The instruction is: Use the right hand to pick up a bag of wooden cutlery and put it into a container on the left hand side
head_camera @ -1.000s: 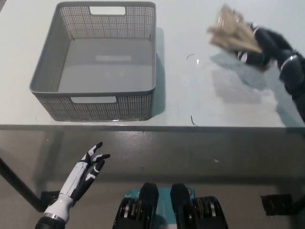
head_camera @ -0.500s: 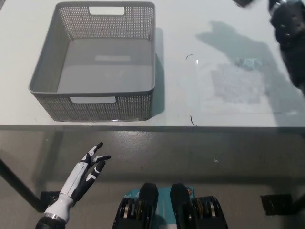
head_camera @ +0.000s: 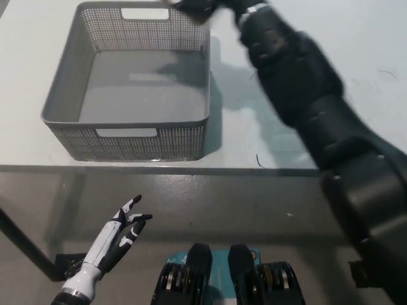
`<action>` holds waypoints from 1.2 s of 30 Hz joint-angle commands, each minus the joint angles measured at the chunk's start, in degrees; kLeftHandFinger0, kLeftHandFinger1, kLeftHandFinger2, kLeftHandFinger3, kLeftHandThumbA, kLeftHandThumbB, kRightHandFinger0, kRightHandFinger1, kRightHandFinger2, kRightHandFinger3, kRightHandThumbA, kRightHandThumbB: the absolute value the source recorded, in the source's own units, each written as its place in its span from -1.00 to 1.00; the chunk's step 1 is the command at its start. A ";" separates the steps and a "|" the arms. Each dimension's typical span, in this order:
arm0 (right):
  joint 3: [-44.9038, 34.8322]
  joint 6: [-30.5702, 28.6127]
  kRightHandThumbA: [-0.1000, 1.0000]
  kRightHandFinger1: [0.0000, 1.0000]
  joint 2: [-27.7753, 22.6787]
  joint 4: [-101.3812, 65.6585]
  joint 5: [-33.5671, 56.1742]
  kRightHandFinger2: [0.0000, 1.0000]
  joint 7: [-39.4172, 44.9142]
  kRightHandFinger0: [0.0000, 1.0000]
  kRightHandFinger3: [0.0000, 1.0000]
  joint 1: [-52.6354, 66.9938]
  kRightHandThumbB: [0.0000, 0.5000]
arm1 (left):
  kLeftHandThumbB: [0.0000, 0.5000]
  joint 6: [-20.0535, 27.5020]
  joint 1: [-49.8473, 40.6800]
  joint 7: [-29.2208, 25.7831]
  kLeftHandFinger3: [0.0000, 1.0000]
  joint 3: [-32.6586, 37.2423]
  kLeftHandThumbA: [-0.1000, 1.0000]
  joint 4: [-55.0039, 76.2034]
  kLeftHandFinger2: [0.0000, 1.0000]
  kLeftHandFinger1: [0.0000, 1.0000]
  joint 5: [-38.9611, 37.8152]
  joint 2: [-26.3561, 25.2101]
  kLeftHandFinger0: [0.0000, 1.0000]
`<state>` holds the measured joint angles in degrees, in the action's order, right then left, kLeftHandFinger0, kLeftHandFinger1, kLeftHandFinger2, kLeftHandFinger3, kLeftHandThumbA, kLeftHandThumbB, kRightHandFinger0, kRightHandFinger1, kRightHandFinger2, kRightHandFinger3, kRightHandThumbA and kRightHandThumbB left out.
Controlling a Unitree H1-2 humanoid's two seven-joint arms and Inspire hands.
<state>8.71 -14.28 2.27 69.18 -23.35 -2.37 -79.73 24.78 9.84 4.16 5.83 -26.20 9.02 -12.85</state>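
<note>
At the lower left of the frame, below the table's front edge, one white left hand [head_camera: 121, 229] rests with its fingers [head_camera: 135, 202] spread apart and released, holding nothing. Above it, in the upper left, one grey mesh basket [head_camera: 60, 82] stands on the pale table [head_camera: 362, 38], its sides perforated. It has two handle slots, one [head_camera: 125, 132] in the near wall and one [head_camera: 145, 13] in the far wall. Just right of the basket its shadow falls on the table. One black right arm [head_camera: 305, 108] runs on a slant from the bottom right corner up to the top middle, crossing over the table beside the basket's right wall. Its right hand [head_camera: 203, 6] sits at the very top edge above the basket's far right corner, blurred and partly cut off, so whether it grips anything cannot be told. The bag of wooden cutlery cannot be made out there or elsewhere. Two small dark marks lie on the table, one [head_camera: 257, 160] near the front edge and one [head_camera: 385, 72] at the right.
</note>
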 commanded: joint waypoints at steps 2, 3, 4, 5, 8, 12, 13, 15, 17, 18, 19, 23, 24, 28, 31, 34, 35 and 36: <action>-0.07 -4.72 -1.00 -0.22 3.01 3.22 2.21 0.50 -4.66 -1.00 0.52 -6.31 -0.31 | -0.03 2.15 -0.09 0.26 1.00 -0.04 0.71 0.29 0.50 0.69 -1.31 -0.74 1.00; -0.23 -4.78 -1.00 -0.24 3.45 4.14 2.54 0.49 -4.43 -1.00 0.46 -6.71 -0.34 | -0.03 2.15 0.10 0.13 1.00 -0.01 0.69 0.13 0.49 0.68 -1.28 -0.55 1.00; -0.08 -3.53 -1.00 -0.23 3.99 4.66 2.44 0.52 -3.99 -1.00 0.47 -7.04 -0.38 | -0.03 2.15 0.14 0.00 1.00 -0.03 0.69 0.12 0.49 0.68 -1.14 -0.47 1.00; 0.06 -2.71 -1.00 -0.22 4.34 5.08 2.32 0.53 -3.64 -1.00 0.48 -7.30 -0.38 | -0.03 2.15 0.17 -0.10 1.00 -0.02 0.69 0.14 0.49 0.67 -0.97 -0.41 1.00; 1.37 -2.53 -1.00 -0.25 5.40 6.28 0.83 0.55 -4.61 -1.00 0.58 -7.08 -0.41 | -0.08 2.15 0.41 -0.16 1.00 0.22 0.69 0.14 0.49 0.65 -0.61 -0.38 1.00; 3.33 -3.05 -1.00 -0.24 5.99 7.81 -0.40 0.57 -5.84 -1.00 0.63 -5.25 -0.42 | -0.12 2.15 -0.02 -0.11 1.00 0.50 0.72 0.95 0.46 0.63 -0.42 -0.82 1.00; 3.81 -2.84 -1.00 -0.24 5.95 8.13 -0.47 0.57 -5.88 -1.00 0.66 -4.82 -0.42 | -0.10 2.15 -0.04 -0.11 1.00 0.60 0.73 0.87 0.46 0.62 -0.40 -0.84 1.00; 5.04 -2.12 -1.00 -0.34 5.85 8.88 -0.97 0.35 -6.40 -1.00 0.59 -3.94 -0.35 | -0.04 2.15 -0.06 0.28 1.00 0.62 0.75 0.69 0.45 0.63 -0.74 -0.90 1.00; 5.90 -1.67 -1.00 -0.32 5.50 9.53 -0.99 0.36 -6.07 -1.00 0.54 -3.48 -0.33 | -0.01 2.15 0.19 0.66 1.00 0.52 0.76 0.50 0.45 0.62 -0.95 -0.89 0.97; 6.13 -1.67 -1.00 -0.29 5.34 9.65 -0.83 0.42 -5.96 -1.00 0.52 -3.26 -0.30 | -0.01 2.15 0.27 0.59 1.00 0.50 0.76 0.57 0.44 0.61 -0.61 -0.86 0.91; 6.35 -1.11 -1.00 -0.08 5.09 9.84 -0.65 0.67 -5.58 -0.87 0.67 -3.18 -0.17 | -0.06 2.15 0.52 0.70 1.00 0.54 0.76 0.42 0.44 0.60 -0.75 -0.83 0.91; 7.89 2.38 -0.21 0.71 3.98 10.63 -0.73 1.00 0.12 0.25 1.00 -3.74 0.25 | -0.08 2.15 1.06 0.74 1.00 0.66 0.74 0.28 0.39 0.53 -0.53 -0.56 0.77; 8.16 2.20 0.05 1.00 3.63 10.75 -0.52 1.00 2.36 0.81 1.00 -3.77 0.42 | -0.07 2.15 1.08 0.79 1.00 0.68 0.74 0.38 0.39 0.52 -0.47 -0.53 0.75; 10.21 4.85 0.62 1.00 2.63 10.88 -1.41 1.00 8.19 1.00 1.00 -4.16 0.98 | -0.04 2.15 1.12 0.77 1.00 1.03 0.74 0.66 0.39 0.49 -0.25 -0.77 0.74; 12.12 3.68 0.90 1.00 1.62 10.48 -2.44 1.00 8.27 1.00 1.00 -4.03 0.90 | -0.06 2.15 1.58 0.66 1.00 1.40 0.73 0.58 0.39 0.47 -0.33 -1.02 0.66; 13.00 3.93 0.96 1.00 0.86 10.24 -2.25 1.00 8.76 1.00 1.00 -4.35 0.99 | -0.05 2.15 2.03 0.47 1.00 1.70 0.73 0.40 0.38 0.45 -0.08 -1.16 0.64; 13.03 3.98 0.96 1.00 0.52 10.08 -1.99 1.00 9.02 1.00 1.00 -4.42 0.98 | -0.05 2.15 2.10 0.56 1.00 1.75 0.73 0.38 0.38 0.44 -0.16 -1.19 0.64; 13.12 3.92 0.97 1.00 0.29 9.94 -1.98 1.00 8.89 1.00 1.00 -4.37 0.98 | -0.05 2.15 2.14 0.66 1.00 1.81 0.73 0.37 0.38 0.44 -0.27 -1.26 0.64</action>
<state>20.99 -10.62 3.87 80.82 -25.03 4.06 -79.91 24.78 10.33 4.68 7.24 -26.31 8.71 -12.88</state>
